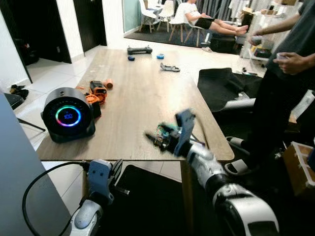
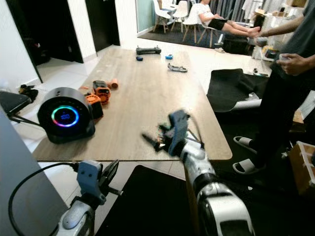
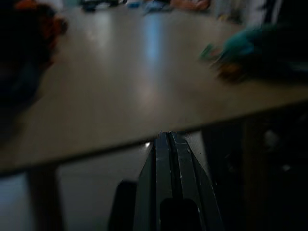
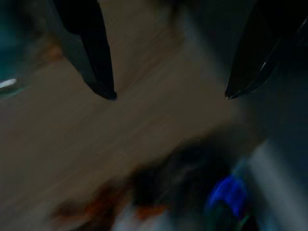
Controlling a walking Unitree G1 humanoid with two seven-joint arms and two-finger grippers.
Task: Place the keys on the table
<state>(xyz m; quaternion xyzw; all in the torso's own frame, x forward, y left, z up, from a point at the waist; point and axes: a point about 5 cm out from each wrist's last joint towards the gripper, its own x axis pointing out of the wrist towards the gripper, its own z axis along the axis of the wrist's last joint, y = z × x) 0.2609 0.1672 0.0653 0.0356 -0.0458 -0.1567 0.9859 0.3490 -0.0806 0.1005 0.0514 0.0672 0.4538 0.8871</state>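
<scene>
Teal-tagged bunch of keys (image 1: pixel 162 135) lies on your wooden bench (image 1: pixel 138 93) | right end effector (image 4: pixel 168 96) spread wide, empty, just above | left end effector (image 3: pixel 169 144) closed below bench edge

The keys (image 1: pixel 161 135) are a small dark bunch with teal and orange bits, lying flat on the wooden table (image 1: pixel 138 98). They sit close to the table's near edge, toward its near right corner, well apart from the round black speaker (image 1: pixel 68 115) at the near left corner.

Keys (image 1: pixel 161 135) blurred, half hidden behind right pincer (image 1: pixel 156 137).
</scene>
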